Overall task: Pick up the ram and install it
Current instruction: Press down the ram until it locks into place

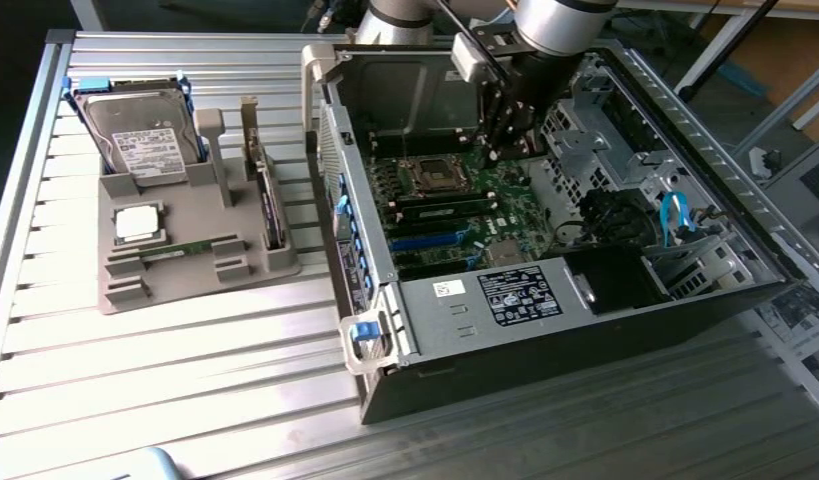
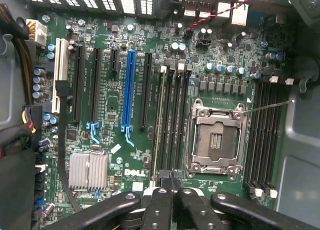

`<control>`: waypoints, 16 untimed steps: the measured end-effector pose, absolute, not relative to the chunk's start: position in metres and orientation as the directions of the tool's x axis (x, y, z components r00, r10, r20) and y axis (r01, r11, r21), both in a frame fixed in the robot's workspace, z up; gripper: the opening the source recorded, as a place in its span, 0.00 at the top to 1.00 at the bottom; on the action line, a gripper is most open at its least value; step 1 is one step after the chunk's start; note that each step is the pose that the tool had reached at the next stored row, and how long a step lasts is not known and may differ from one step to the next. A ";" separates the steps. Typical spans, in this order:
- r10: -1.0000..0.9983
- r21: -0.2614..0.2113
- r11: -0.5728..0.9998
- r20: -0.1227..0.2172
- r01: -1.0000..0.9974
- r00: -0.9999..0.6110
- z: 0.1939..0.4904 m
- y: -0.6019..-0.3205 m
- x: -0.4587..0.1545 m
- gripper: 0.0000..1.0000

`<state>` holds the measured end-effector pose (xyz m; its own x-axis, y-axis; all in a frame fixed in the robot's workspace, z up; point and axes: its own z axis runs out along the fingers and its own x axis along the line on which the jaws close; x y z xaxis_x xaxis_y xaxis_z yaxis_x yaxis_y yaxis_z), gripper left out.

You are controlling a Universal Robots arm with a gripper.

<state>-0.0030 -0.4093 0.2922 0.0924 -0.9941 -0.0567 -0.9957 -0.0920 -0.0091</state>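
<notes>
A thin green ram stick (image 1: 180, 250) lies in the grey holder (image 1: 129, 285) on the exterior view's left, away from the arm. Another green stick (image 1: 443, 211) sits edge-up in a memory slot (image 2: 161, 125) of the motherboard (image 2: 115, 100), beside the empty processor socket (image 2: 216, 140). My gripper (image 1: 497, 150) hangs inside the open computer case (image 1: 543, 300), above the motherboard's far end. In the wrist view my gripper (image 2: 171, 184) is shut, its black fingers (image 2: 157, 205) pressed together just over the end of the memory slots, and I see nothing between them.
The holder also carries a hard drive (image 1: 140, 140) in a blue frame, a square silver processor (image 1: 138, 222) and an upright card (image 1: 266, 195). Case walls, a drive cage (image 1: 576, 140) and black and blue cables (image 1: 673, 215) surround the motherboard. The slatted metal table (image 1: 182, 350) lies around the case.
</notes>
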 end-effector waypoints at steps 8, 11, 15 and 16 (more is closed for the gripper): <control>-0.994 -0.009 -0.092 -0.057 -0.996 0.092 0.292 -0.409 0.010 0.89; -0.994 -0.009 -0.091 -0.057 -0.996 0.092 0.292 -0.409 0.016 0.89; -0.994 -0.009 -0.091 -0.057 -0.996 0.091 0.292 -0.409 0.023 0.89; -0.994 -0.009 -0.091 -0.057 -0.996 0.091 0.292 -0.409 0.023 0.89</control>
